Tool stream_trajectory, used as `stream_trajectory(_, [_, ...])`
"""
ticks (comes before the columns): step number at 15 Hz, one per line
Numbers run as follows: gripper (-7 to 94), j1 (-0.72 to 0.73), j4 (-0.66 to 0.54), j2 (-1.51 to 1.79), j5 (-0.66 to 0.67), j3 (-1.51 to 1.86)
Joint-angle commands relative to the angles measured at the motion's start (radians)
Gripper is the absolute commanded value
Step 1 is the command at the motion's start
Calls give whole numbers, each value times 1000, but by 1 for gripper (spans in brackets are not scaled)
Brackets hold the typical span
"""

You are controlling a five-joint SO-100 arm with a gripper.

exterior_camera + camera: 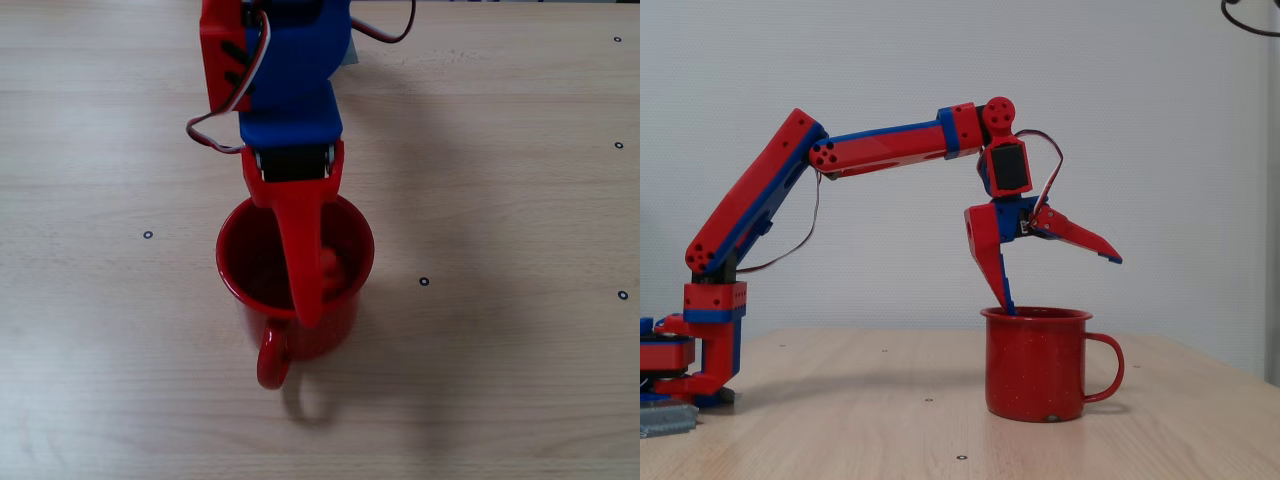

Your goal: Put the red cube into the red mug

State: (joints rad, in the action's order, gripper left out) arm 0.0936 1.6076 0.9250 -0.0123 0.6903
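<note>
Red enamel-looking and glossy, the large round-rimmed red mug stands upright near the middle of the pale wood-grain table, its looped handle pointing toward the bottom edge in the overhead fixed view and toward the right in the side fixed view. Directly above it hangs the red-and-blue two-finger gripper, with its jaws spread wide: one long pointed red finger angles down so its tip dips just inside the rim at the mug's left side in the side view, while the other finger sticks out to the right, well above the rim and clear of it. From overhead, the raised finger crosses the mouth of the mug from top to bottom edge. Beside it, inside the mug on the right, a paler red blocky shape shows against the dark interior: the small matte red cube, lying in the mug and apart from both fingers as far as can be seen. Bare tabletop surrounds the mug on every side, marked only by a few small black ring dots. The arm's base sits well to the left in the side view.
</note>
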Motion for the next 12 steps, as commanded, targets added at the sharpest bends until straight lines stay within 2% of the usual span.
stream_trajectory(1, [60, -3, -2, 75, 0, -80])
stream_trajectory(7, [58, -8, 15, 118, 11, -80])
stream_trajectory(9, [42, -14, 2, 140, 0, -80])
stream_trajectory(12, [24, -25, -23, 183, -18, -80])
